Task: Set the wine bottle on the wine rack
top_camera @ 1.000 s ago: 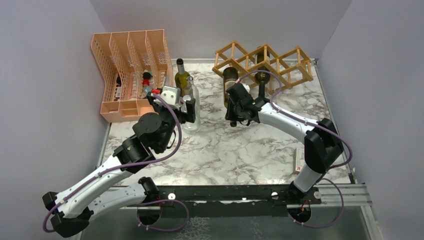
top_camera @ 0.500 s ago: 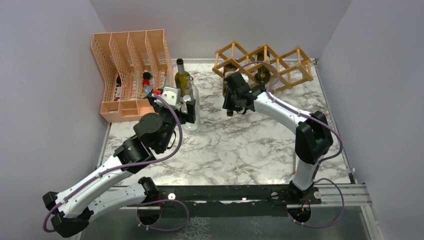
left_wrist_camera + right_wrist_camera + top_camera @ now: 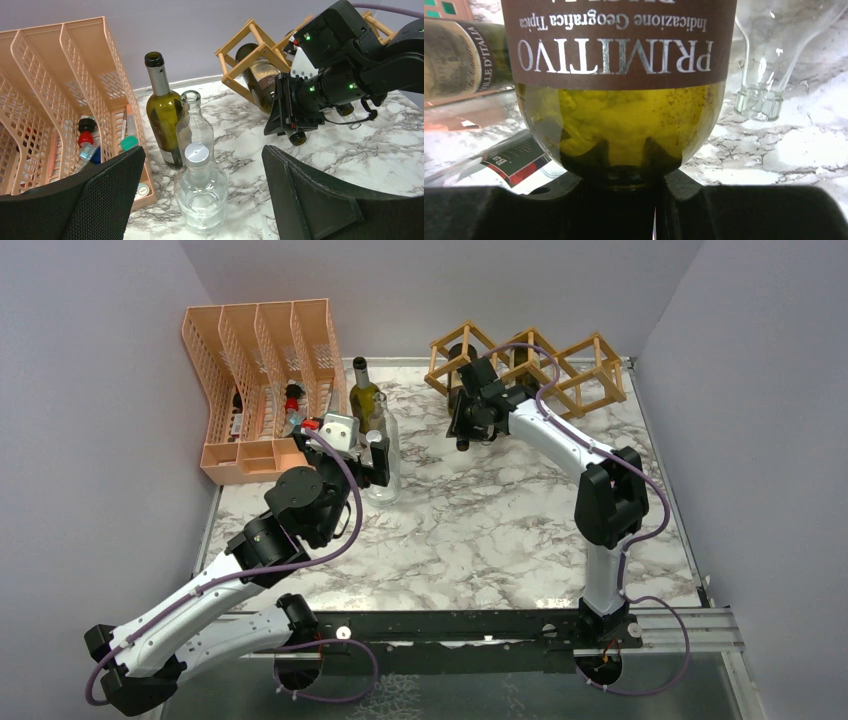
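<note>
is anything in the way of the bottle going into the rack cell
Nothing visible is. The right gripper holds the wine bottle by the neck, and the bottle's base end is already inside the end cell of the wine rack, the leftmost one in the top view. No other bottle shows in that cell.

Both arms share one build: white shell links joined by rounded black joint housings. The left arm (image 3: 215,585) trails a thin purple cable (image 3: 89,680) that loops out at 7 o'clock of its lowest link and runs along the shells. A pale grey block (image 3: 340,428) with a red patch at its 9 o'clock edge sits on its wrist. The right arm (image 3: 560,445) carries a matching purple lead (image 3: 390,10). Small green lights (image 3: 311,89) glow on its black wrist body. The left fingers (image 3: 107,195) are broad black pads, one finely meshed. The right fingers (image 3: 744,212) are matt black
</note>
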Tool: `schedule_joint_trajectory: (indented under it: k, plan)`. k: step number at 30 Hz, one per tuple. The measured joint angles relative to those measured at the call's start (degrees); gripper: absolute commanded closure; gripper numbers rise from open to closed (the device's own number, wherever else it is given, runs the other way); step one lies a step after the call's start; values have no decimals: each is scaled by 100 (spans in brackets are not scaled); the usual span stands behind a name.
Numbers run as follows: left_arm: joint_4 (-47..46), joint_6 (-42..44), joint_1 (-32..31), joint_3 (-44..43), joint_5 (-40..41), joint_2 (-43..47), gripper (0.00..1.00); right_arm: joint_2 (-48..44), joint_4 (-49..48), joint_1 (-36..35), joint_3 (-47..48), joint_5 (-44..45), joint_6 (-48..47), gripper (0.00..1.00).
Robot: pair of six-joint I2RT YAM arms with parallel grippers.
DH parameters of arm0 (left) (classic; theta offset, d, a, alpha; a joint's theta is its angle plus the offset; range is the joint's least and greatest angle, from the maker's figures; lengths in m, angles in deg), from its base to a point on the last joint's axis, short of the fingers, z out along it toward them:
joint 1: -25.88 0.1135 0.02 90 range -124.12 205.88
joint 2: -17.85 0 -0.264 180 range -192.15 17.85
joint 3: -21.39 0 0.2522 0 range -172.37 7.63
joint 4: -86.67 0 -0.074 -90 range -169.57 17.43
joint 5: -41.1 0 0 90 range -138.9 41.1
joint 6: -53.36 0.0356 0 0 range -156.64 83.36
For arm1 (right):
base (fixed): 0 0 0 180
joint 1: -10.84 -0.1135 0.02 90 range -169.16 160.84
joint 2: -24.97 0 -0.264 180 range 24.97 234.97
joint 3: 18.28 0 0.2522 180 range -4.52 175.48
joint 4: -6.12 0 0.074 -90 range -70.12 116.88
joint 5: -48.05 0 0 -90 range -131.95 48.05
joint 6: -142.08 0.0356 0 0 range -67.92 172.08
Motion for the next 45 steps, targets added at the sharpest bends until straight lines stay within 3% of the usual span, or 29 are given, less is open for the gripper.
schedule_joint_trajectory:
  k: [7, 28, 33, 40, 45]
  plan:
    - [0, 0, 0, 0, 2, 11, 7, 319, 109, 192, 459, -352, -136, 83]
    - [0, -4, 0, 0, 20, 26, 6, 782, 15, 304, 1182, -345, -136, 48]
    - [-11, -4, 0, 28, 26, 26, 6, 879, -118, 304, 1362, -157, -177, 49]
    - [-35, -2, 0, 66, 39, 26, 7, 968, -352, 323, 1327, 52, -216, 58]
    - [-42, -2, 0, 66, 42, 26, 6, 968, -697, 345, 1207, 140, -306, 47]
